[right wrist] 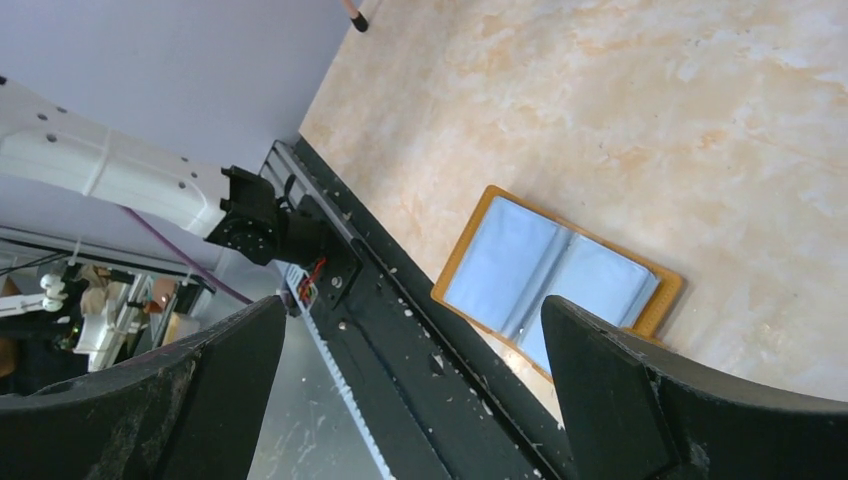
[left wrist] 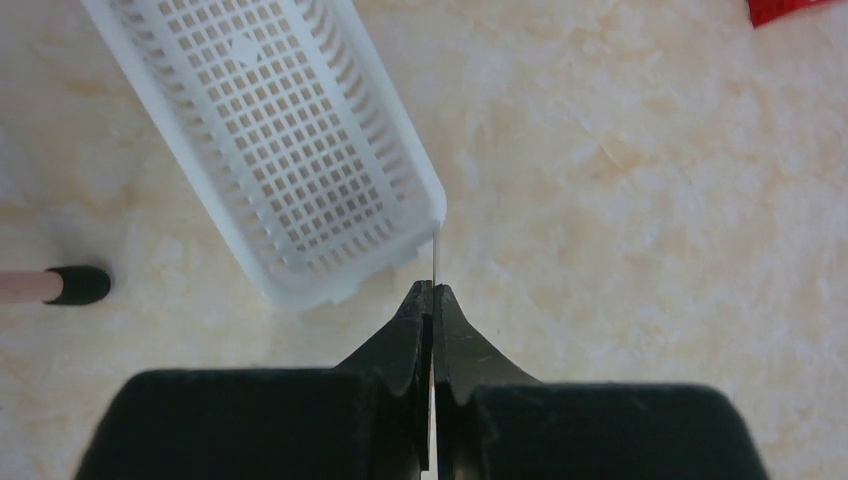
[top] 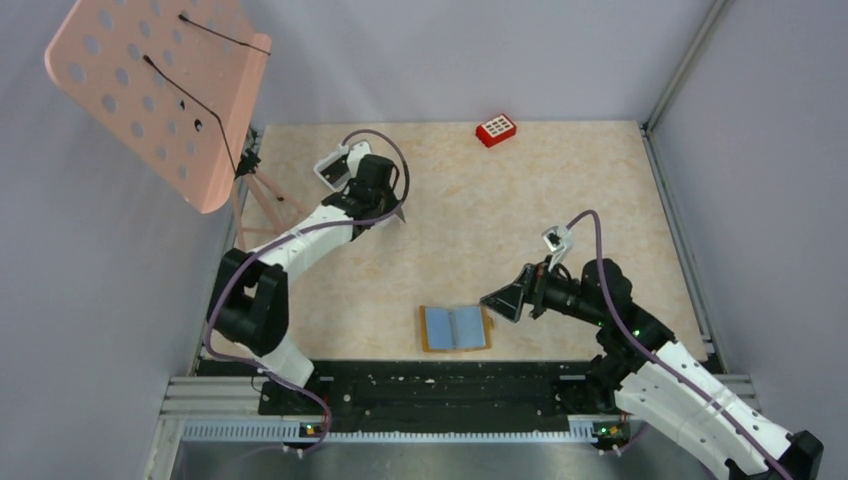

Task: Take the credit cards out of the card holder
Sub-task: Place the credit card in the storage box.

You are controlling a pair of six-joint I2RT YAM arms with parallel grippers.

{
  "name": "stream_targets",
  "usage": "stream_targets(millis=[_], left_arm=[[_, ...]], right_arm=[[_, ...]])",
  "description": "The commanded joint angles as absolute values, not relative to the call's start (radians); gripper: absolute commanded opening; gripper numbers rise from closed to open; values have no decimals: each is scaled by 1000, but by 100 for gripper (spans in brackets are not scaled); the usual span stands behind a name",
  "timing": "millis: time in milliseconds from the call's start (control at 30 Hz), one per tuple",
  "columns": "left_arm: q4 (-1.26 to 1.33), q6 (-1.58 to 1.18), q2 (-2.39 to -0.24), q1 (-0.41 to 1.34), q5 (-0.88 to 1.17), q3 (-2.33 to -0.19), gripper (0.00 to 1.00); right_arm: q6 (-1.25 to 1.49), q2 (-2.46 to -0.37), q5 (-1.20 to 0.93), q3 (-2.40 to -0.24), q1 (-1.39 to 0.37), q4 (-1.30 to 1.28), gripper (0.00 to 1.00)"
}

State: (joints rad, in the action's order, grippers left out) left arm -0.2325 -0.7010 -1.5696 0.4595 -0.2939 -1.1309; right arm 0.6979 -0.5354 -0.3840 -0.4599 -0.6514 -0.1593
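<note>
The card holder (top: 456, 328) lies open and flat near the table's front edge, tan cover down and light blue sleeves up. It also shows in the right wrist view (right wrist: 550, 275). My right gripper (top: 508, 301) is open and empty just right of it, its jaws wide apart (right wrist: 412, 305). My left gripper (top: 392, 212) is just left of centre, shut on a thin dark credit card (left wrist: 435, 255) that I see edge-on beside the end of a white mesh tray (left wrist: 270, 130). No other card shows in the sleeves.
The white tray (top: 335, 165) lies partly under my left arm. A small red block (top: 496, 130) sits at the back. A pink perforated stand (top: 160, 90) leans over the left side, with one foot (left wrist: 78, 285) on the table. A black rail (top: 450, 385) runs along the front edge.
</note>
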Motion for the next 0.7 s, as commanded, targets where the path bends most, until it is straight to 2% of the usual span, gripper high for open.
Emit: stream_targets(millis=[0, 100, 667], left_arm=[[-123, -708, -1675, 464, -524, -1292, 0], [-99, -696, -1740, 457, -613, -1344, 0], [23, -474, -1912, 413, -766, -1500, 0]], right_arm=[[646, -523, -362, -518, -648, -192, 99], [621, -531, -356, -523, -647, -207, 99], [553, -684, -376, -494, -647, -138, 99]])
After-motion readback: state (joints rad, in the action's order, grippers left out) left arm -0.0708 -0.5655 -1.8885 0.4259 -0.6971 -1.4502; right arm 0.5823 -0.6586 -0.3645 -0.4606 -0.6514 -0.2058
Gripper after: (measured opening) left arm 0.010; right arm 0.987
